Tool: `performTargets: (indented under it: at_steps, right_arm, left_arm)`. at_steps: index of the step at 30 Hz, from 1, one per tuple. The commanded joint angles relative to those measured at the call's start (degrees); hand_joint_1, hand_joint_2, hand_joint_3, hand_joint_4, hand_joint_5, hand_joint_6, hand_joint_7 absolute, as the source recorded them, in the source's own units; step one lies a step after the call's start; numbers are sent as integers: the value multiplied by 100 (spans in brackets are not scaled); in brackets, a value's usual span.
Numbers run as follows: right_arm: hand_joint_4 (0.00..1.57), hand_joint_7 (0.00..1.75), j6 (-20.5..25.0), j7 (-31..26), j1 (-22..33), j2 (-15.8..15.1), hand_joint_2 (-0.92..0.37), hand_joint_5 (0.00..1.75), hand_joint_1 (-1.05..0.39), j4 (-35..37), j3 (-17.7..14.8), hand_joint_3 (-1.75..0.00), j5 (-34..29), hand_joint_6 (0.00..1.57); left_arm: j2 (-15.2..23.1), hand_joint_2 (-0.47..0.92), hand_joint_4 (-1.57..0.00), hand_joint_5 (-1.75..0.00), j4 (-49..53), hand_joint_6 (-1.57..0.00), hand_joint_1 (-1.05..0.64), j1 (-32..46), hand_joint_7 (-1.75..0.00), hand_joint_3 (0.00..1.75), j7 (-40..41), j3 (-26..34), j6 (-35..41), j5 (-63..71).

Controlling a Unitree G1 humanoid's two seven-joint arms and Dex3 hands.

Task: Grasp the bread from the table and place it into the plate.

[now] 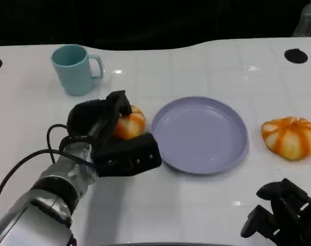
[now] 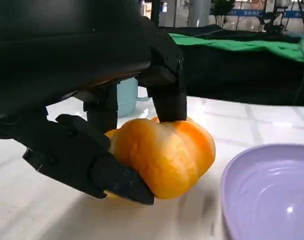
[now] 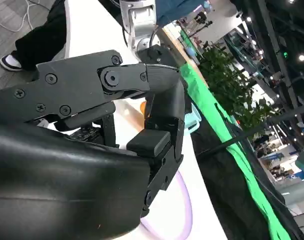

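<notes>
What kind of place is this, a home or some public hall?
Probably a public hall or showroom: the white table stands before green-draped counters, with indoor plants and ceiling spotlights behind.

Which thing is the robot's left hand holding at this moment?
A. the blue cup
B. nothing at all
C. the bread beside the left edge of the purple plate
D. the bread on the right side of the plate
C: the left hand has its fingers closed around the bread just left of the purple plate, as the left wrist view shows.
</notes>
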Motion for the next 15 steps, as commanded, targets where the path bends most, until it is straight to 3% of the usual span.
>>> performTargets:
  at_steps: [1,5,11,15]
  right_arm:
    - [62,103,-27,-3,16,-74,-92,150,-56,-31,-35,-24,19,65]
    - [62,103,-15,-14,13,-51,-92,150,-56,-23,-30,-24,40,65]
    - [62,103,-39,0,-2,-42,-92,150,-56,1,-17,-23,24,66]
    - [63,103,-26,-52,16,-36,-92,150,-56,-36,4,-23,-6,66]
  left_arm:
    - [38,65,-88,-175,-121,-63,-15,-253,-175,84,102,184,-157,-155]
    - [44,60,-92,-175,-188,-66,-16,-371,-175,94,285,164,-357,-102]
    - [-30,66,-94,-175,-244,-68,-18,-581,-175,79,386,159,-651,-104]
    - [-110,60,-94,-175,-291,-70,-18,-777,-175,88,271,99,-757,-64]
